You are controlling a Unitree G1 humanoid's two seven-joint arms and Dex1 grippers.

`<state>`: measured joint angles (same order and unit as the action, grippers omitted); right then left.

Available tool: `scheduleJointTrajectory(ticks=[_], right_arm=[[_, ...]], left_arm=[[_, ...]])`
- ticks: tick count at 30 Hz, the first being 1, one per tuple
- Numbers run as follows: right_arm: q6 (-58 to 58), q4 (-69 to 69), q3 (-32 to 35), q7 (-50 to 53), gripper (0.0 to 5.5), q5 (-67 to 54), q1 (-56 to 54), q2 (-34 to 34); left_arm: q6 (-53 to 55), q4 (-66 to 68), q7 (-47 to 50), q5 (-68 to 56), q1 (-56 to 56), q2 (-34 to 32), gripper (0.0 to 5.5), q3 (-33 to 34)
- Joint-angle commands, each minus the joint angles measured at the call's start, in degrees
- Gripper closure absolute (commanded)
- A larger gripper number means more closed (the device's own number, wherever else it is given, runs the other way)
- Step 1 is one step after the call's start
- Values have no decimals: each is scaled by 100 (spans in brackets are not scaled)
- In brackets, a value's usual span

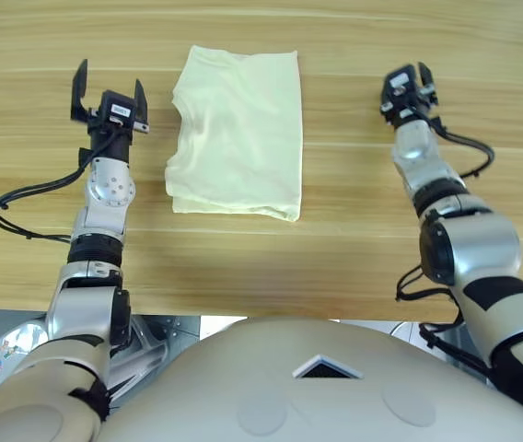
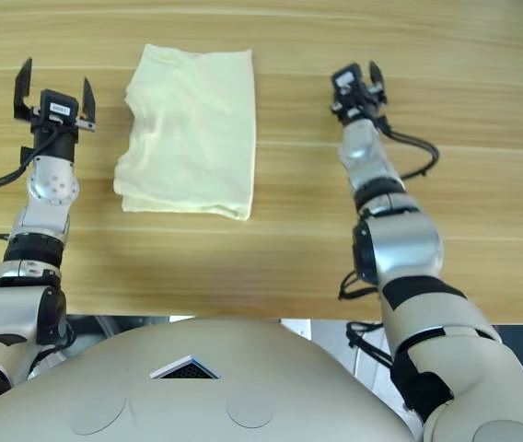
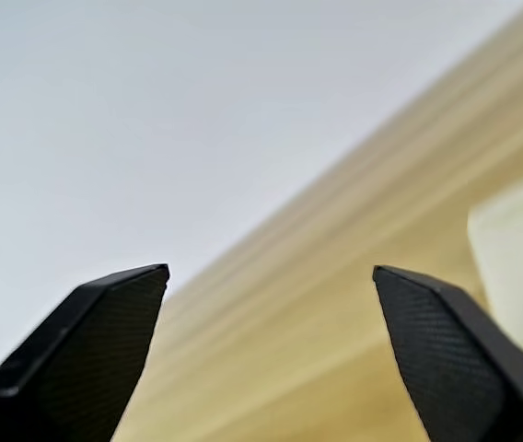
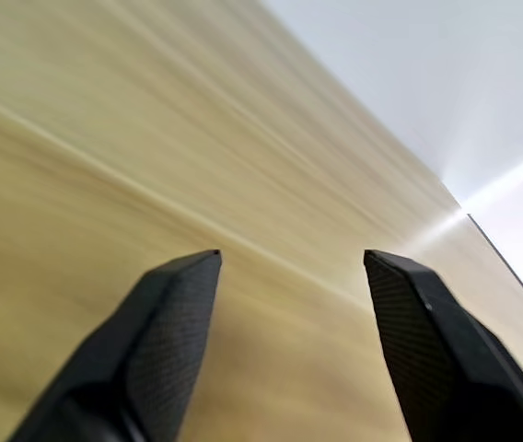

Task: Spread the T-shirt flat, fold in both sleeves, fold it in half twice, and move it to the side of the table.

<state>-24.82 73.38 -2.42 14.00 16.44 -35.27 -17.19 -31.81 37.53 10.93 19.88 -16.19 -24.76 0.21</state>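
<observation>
Pale yellow cotton, the T-shirt (image 1: 238,133) lies folded into a compact rectangle on the wooden table (image 1: 354,239), between my two claws. My left claw (image 1: 110,78) sits just beside the shirt's nearer edge, fingers spread wide and holding nothing. My right claw (image 1: 412,72) stands well apart from the opposite edge, also spread and empty. The folding looks almost done to me, so what remains is one last fold in half, then shifting the shirt to the table's side. The danger I see is pinching only the top layer, so the stack peels open as I pull. Dragging from one edge could also bunch the lower layers, which already peek out unevenly along the hem.
</observation>
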Motion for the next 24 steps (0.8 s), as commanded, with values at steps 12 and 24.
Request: scheduleJointTrajectory(ticks=[12, 24], right_arm=[[-572, -1167, -225, 198, 263, 32, 994, 230], [-544, -1396, -385, 316, 263, 214, 1127, 229]], left_arm=[[398, 365, -549, 1654, -797, 487, 138, -1927], [537, -283, -960, 2337, 2, 210, 138, -3135]])
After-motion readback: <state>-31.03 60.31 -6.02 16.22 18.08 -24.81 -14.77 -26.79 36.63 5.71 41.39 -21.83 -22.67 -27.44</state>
